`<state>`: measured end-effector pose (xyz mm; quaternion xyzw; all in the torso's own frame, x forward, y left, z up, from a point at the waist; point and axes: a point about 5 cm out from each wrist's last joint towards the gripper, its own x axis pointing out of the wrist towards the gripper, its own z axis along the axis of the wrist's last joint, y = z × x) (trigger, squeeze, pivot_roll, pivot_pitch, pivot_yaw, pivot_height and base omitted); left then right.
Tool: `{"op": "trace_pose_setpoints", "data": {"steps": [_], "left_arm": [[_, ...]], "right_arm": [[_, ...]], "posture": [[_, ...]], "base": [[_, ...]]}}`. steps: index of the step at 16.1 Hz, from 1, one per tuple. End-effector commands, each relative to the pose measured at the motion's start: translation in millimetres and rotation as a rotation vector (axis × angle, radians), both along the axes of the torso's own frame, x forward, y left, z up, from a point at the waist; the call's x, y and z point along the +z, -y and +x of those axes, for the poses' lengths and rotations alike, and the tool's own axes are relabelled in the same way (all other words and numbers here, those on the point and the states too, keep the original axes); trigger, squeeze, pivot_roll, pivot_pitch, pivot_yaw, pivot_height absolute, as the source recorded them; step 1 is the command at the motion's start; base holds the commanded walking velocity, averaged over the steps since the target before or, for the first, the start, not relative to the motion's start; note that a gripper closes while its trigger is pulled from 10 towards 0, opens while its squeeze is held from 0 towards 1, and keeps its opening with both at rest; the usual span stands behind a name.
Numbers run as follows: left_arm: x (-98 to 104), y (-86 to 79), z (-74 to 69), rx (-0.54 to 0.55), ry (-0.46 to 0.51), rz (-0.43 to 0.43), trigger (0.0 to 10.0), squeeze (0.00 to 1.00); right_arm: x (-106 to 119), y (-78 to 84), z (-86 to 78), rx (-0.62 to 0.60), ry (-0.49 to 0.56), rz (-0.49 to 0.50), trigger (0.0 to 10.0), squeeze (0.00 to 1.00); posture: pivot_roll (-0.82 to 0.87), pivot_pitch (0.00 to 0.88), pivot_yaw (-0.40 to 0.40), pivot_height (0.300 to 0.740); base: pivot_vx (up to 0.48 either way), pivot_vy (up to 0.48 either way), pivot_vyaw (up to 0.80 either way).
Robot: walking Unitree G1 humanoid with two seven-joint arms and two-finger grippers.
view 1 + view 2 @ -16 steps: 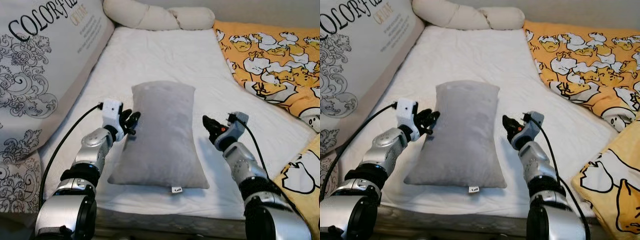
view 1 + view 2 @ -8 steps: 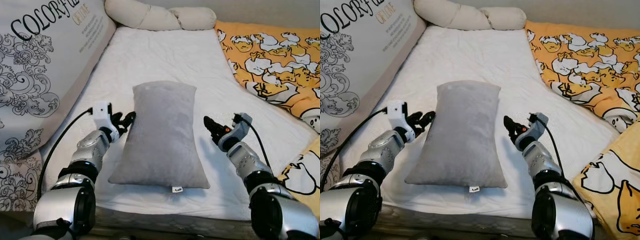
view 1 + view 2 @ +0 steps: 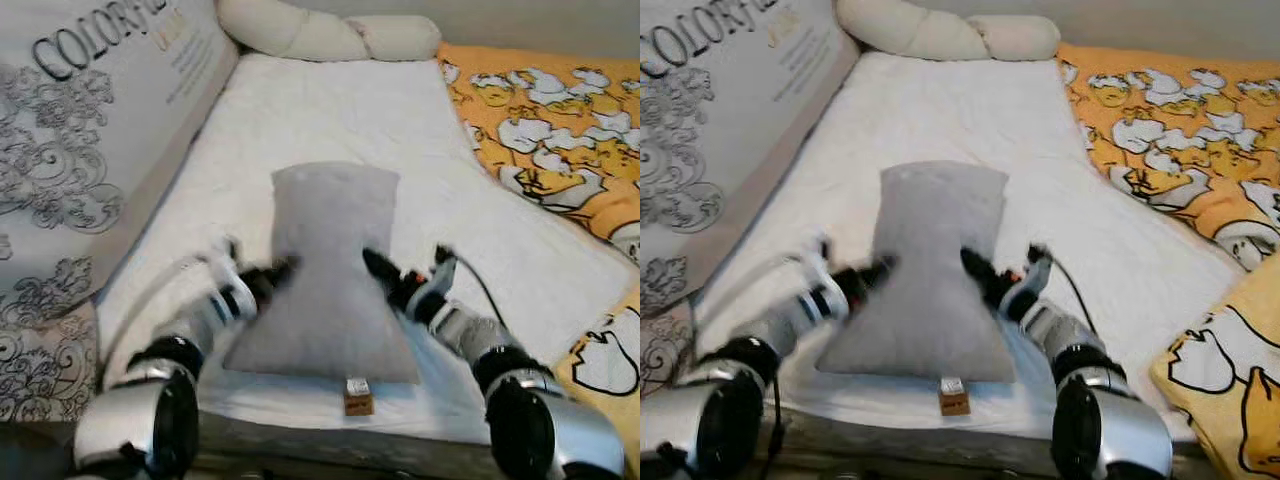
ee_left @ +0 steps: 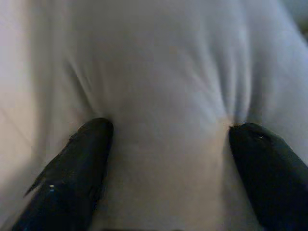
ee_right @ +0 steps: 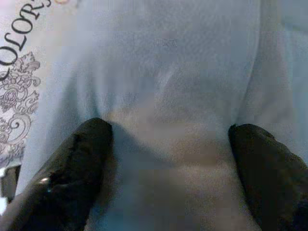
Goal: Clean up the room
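Grey pillow (image 3: 330,270): soft matt cloth with a short, velvety nap, puckered where the smooth, faintly glossy black fingers (image 4: 72,173) press in. Bed (image 3: 330,110): white sheet of finely textured, creased cloth. Robot arms (image 3: 150,420): shiny silver metal-look shells. Blanket (image 3: 560,140): matt printed orange cloth. Bolster (image 3: 330,35): cream matt cloth.

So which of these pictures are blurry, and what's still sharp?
Left and right eye views: both arms smear with motion blur, the left gripper worst, while the grey pillow and orange blanket stay fairly crisp. Both wrist views: soft focus, the black fingers and pillow fabric hazy.
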<state>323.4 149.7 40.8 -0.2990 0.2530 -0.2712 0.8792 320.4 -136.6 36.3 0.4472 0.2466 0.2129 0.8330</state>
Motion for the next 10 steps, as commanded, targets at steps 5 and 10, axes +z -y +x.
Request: {"op": "trace_pose_setpoints", "data": {"steps": [5,10], "left_arm": [[-6.2,9.1,-11.7,-0.124,-0.045,-0.081,10.0,1.00],[1.2,-10.8,-1.2,0.044,0.012,-0.042,10.0,1.00]], "right_arm": [[-14.0,7.3,-13.2,0.037,-0.076,-0.027,10.0,1.00],[-11.6,31.0,-11.2,-0.070,-0.061,-0.025,10.0,1.00]], "posture": [[0.00,0.000,0.001,0.740],[0.01,0.000,0.001,0.740]], "base": [[0.000,0.000,0.00],[0.000,0.000,0.00]]}}
